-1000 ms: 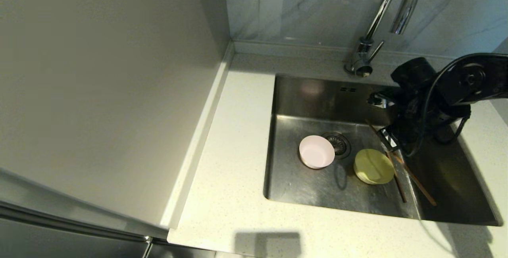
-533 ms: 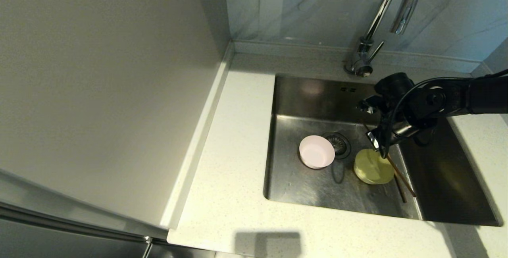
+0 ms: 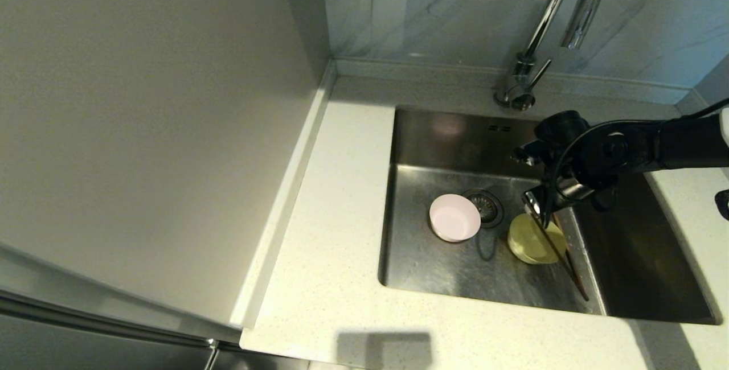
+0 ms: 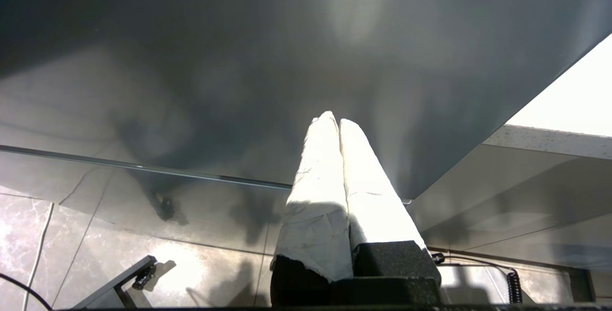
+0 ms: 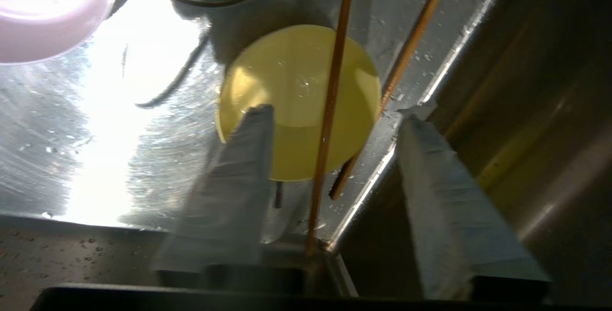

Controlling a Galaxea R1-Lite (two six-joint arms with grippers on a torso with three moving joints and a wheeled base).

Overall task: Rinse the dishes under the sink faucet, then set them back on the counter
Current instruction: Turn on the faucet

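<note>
As my right gripper [image 5: 330, 124] hangs apart over the chopsticks [image 5: 330, 95], I judge them thin, wet, slippery; grasp mid-length.

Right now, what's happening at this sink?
The right gripper hangs inside the steel sink, fingers spread wide above the yellow-green bowl. Two wooden chopsticks sit loose between them, one leaning across the bowl, neither gripped. The pink bowl sits by the drain. No water shows at the faucet. The left gripper is parked below the counter, shut.
</note>
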